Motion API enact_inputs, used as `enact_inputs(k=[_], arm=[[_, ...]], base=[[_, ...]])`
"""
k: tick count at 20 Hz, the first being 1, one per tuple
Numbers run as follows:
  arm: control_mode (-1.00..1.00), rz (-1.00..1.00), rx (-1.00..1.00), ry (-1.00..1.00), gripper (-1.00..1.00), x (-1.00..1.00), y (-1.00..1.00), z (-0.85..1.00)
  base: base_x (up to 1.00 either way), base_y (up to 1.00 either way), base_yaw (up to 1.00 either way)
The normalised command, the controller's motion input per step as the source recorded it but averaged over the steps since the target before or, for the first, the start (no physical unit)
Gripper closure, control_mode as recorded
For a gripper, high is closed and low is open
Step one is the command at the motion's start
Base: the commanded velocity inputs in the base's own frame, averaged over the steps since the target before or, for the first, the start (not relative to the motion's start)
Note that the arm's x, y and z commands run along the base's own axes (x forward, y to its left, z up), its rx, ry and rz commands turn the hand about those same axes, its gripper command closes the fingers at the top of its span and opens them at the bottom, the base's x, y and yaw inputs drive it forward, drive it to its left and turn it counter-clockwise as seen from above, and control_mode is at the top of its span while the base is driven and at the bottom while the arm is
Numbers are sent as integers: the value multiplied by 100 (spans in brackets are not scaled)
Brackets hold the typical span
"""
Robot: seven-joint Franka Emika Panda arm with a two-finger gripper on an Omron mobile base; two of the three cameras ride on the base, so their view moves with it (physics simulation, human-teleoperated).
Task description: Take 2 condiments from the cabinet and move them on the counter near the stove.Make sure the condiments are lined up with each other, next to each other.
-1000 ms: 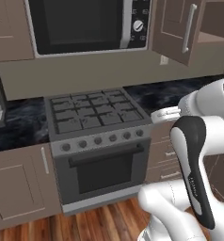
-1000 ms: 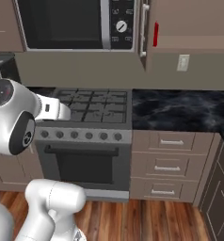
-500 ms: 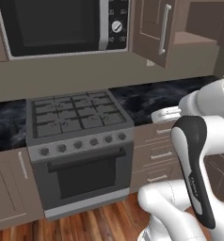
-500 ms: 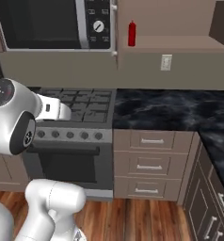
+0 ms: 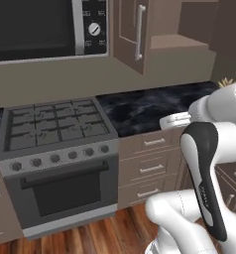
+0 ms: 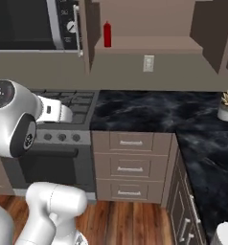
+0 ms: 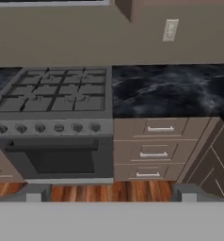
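A small red condiment bottle (image 6: 107, 34) stands upright at the left end of the shelf inside the open brown cabinet (image 6: 149, 44). The cabinet's door (image 5: 136, 33) hangs open, its pale bar handle facing out. Below lies the black veined counter (image 6: 154, 112) (image 5: 149, 106) (image 7: 170, 89), to the right of the grey gas stove (image 5: 55, 126) (image 6: 77, 101) (image 7: 52, 94). My gripper (image 7: 109, 194) is open with nothing between its fingertips (image 7: 34, 193). It is well back from the stove front and faces the seam between oven and drawers. The arm's white wrist (image 5: 175, 119) hovers before the counter edge.
A microwave (image 5: 40, 27) hangs above the stove. Three drawers (image 6: 130, 167) sit under the counter, and more cabinets run along the right side. A potted plant (image 6: 227, 105) stands at the counter's far right corner. A wall outlet (image 7: 170, 29) is under the cabinet.
The base has driven to the right, so the whole scene slid left in both base views. The open cabinet and red bottle now sit nearer the middle. The gripper stays open.
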Motion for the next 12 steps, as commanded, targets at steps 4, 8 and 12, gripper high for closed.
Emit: enact_inputs(k=[4, 8, 12], arm=[[100, 0, 0, 0, -100, 0, 0, 0], [100, 0, 0, 0, -100, 0, 0, 0], [100, 0, 0, 0, -100, 0, 0, 0]], base=[[46, -38, 0], [50, -35, 0], [54, -33, 0]])
